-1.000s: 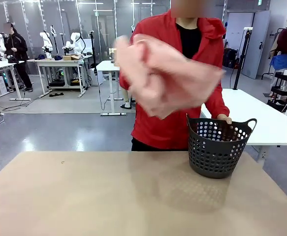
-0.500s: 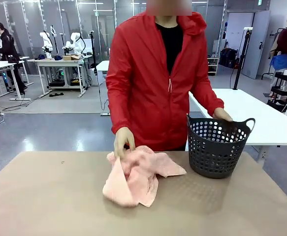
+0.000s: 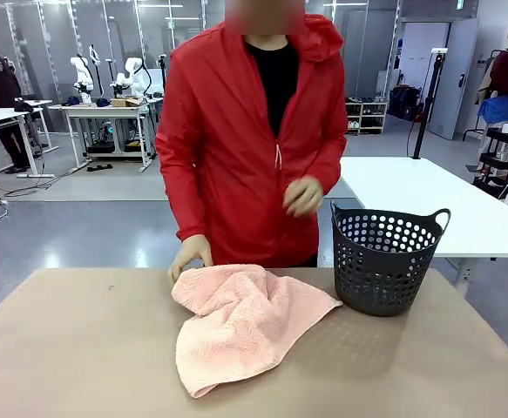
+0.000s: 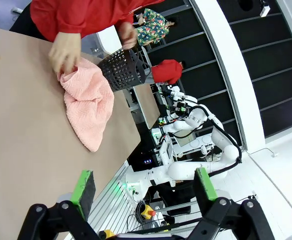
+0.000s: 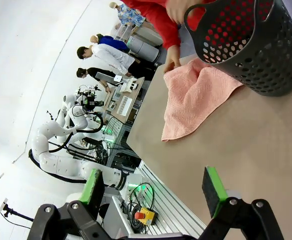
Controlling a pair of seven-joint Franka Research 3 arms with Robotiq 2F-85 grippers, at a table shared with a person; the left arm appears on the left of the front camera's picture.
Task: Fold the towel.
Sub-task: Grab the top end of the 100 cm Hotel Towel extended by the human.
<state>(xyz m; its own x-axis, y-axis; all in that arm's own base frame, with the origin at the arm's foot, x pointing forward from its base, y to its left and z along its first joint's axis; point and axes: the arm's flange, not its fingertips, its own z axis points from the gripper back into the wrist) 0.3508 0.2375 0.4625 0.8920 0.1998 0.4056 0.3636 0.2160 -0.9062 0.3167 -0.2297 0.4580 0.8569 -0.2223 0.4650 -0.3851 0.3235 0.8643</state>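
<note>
The towel [image 3: 236, 324] lies on the table [image 3: 71, 357], which is the largest thing we see, a plain tan top that also carries the basket [image 3: 384, 268]; from the front we see the towel spread loose and rumpled on the robot's-left side of the basket, one corner reaching just beside the basket's base, though we cannot tell whether the two touch; its salmon-pink zigzag weave faces up, and a rounded fold hangs back toward the near side, away from the basket. Next in size is the person [image 3: 227, 148] in a red jacket, standing behind the table's far edge, on the same side of the basket as the towel; one hand [image 3: 191, 254] rests on the towel's far corner, the corner farthest from the basket, while the other hand [image 3: 303, 195] is held in the air above and just short of the basket's rim, apart from it. The basket itself is dark grey, perforated, upright, with two loop handles. Smallest are the tools: the left gripper [image 4: 143, 185] hangs well apart from the basket with its green pads spread wide and nothing between them; the right gripper [image 5: 153, 185] likewise stands spread and empty, nearer to us than the basket.
</note>
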